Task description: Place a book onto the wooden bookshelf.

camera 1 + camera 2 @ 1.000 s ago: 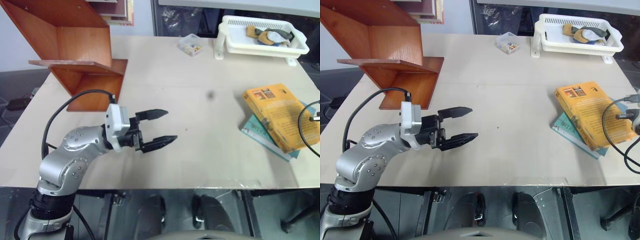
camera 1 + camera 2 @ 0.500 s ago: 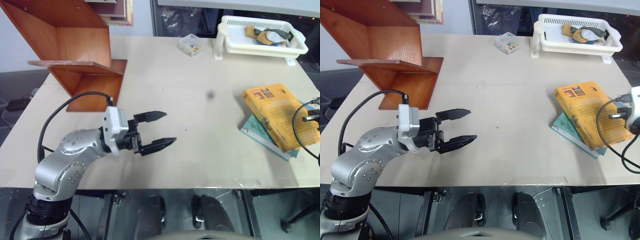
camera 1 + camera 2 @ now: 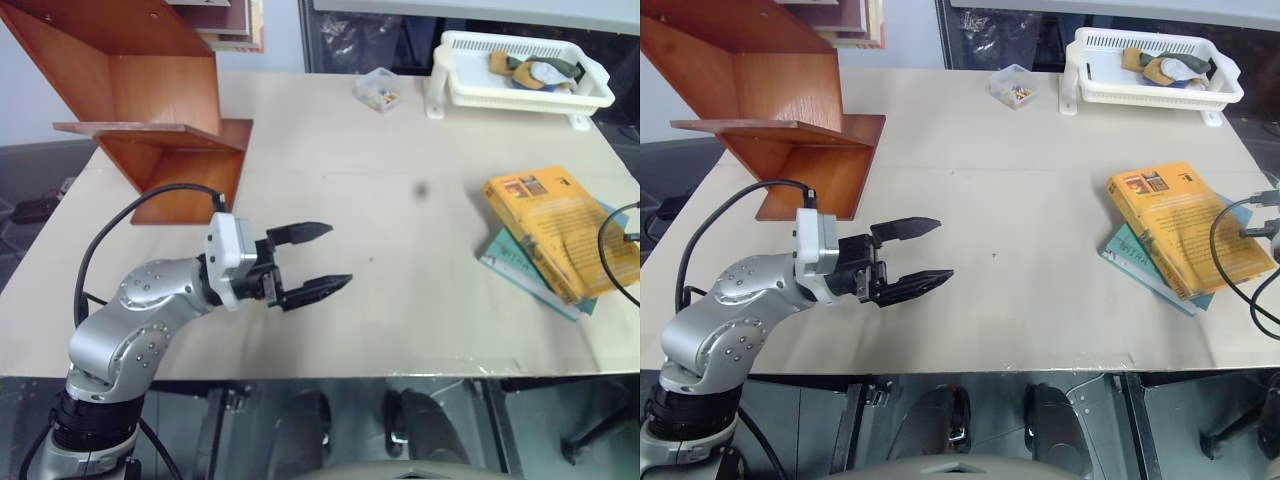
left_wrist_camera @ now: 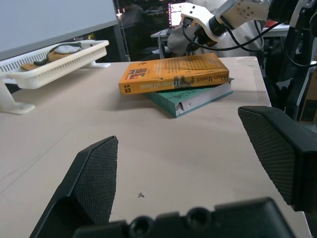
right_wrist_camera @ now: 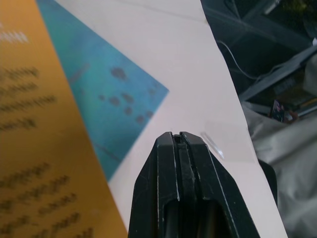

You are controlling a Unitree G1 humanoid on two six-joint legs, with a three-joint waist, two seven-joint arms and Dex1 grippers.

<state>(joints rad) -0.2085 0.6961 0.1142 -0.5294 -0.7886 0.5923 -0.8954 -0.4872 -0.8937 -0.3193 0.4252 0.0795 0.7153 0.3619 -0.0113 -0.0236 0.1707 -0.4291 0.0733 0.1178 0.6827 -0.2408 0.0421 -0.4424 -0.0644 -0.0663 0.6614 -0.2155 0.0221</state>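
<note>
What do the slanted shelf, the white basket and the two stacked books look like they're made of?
The wooden bookshelf: reddish-brown wood or veneer with a smooth, faintly glossy finish. The white basket: probably moulded plastic, judging by its slotted walls and uniform matte white. The book and the teal book beneath it: paper, with soft card covers and pale page edges.

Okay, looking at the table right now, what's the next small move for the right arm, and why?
Probably open the right gripper before closing in on the orange book. Its jaws are pressed shut, hovering over the table's edge beside the book, which lies flat on a teal book, untouched. Shut jaws cannot take the thick book's edge, and the wooden bookshelf sits across the table.
</note>
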